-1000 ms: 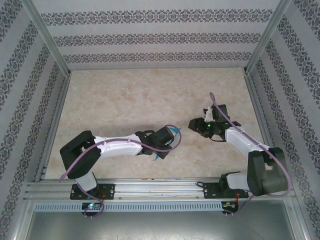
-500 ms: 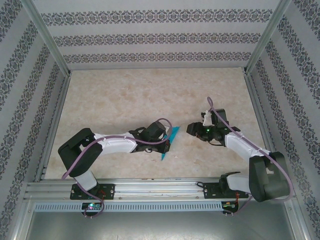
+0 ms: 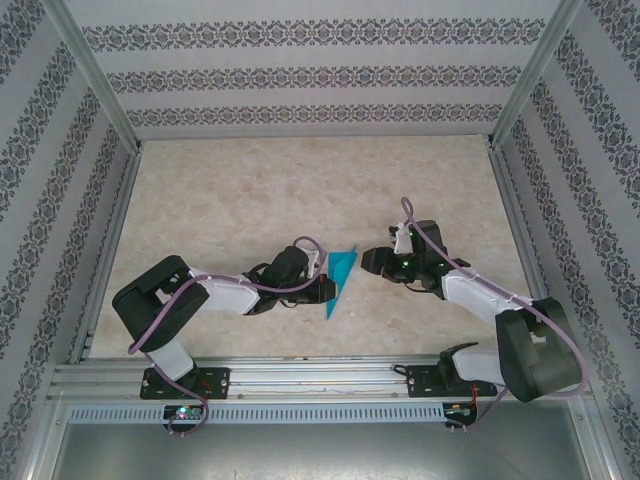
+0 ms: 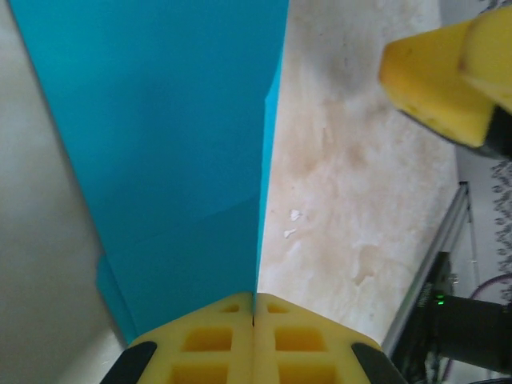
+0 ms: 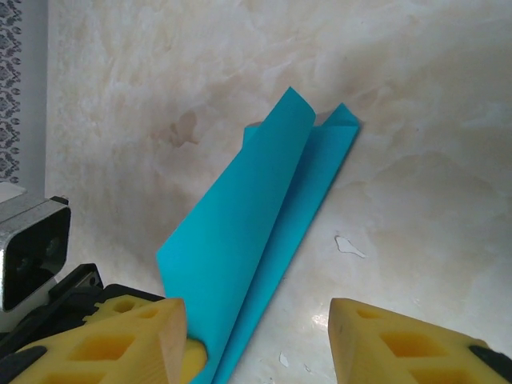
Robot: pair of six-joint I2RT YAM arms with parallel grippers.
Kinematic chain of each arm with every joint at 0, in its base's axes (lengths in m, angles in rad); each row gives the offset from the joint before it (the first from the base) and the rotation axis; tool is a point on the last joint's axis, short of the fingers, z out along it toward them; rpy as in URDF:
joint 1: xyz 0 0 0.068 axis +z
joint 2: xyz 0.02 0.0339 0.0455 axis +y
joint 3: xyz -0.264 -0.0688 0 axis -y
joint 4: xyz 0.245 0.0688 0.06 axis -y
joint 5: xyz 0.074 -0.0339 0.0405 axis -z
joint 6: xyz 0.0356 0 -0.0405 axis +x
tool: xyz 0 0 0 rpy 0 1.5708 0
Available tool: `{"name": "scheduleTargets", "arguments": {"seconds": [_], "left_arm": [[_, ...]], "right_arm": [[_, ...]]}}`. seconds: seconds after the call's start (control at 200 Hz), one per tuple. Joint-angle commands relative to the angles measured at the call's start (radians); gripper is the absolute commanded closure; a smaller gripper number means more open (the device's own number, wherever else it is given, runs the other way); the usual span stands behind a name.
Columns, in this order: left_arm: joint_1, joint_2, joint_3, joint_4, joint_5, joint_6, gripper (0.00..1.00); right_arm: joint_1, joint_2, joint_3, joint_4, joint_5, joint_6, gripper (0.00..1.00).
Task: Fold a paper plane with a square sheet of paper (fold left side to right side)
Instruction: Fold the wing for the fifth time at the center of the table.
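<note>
The square sheet of paper (image 3: 341, 276) is teal-blue and folded into a long narrow shape near the table's middle front. My left gripper (image 3: 327, 291) is shut on the edge of its upper flap (image 4: 176, 160), which stands raised, the yellow fingers (image 4: 224, 340) pressed together on it. In the right wrist view the lower layer of the paper (image 5: 308, 200) lies on the table under the lifted flap. My right gripper (image 3: 369, 260) is open just right of the paper; its fingers (image 5: 132, 340) straddle the paper's near end without touching it.
The marble-patterned table (image 3: 250, 190) is walled by patterned panels and metal posts (image 3: 95, 75). A metal rail (image 3: 300, 375) carries both arm bases at the front. One yellow finger (image 4: 432, 76) of the right gripper shows in the left wrist view.
The left gripper has turned almost in place, so more of the flap shows. The right gripper has moved left, closer to the paper.
</note>
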Motion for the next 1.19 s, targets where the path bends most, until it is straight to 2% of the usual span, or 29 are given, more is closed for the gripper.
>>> {"name": "scheduleTargets", "arguments": {"seconds": [0.0, 0.11, 0.939, 1.189], "left_arm": [[0.025, 0.029, -0.027, 0.203, 0.053, -0.096, 1.00], [0.037, 0.047, -0.050, 0.278, 0.064, -0.132, 1.00], [0.056, 0.206, -0.064, 0.514, 0.108, -0.267, 1.00], [0.059, 0.229, -0.065, 0.536, 0.111, -0.286, 1.00]], "right_arm": [[0.021, 0.014, -0.018, 0.077, -0.001, 0.030, 0.49], [0.036, 0.024, -0.022, 0.093, 0.013, 0.044, 0.49], [0.110, 0.120, -0.010, 0.184, 0.121, 0.136, 0.51], [0.121, 0.143, 0.002, 0.191, 0.146, 0.147, 0.52]]}}
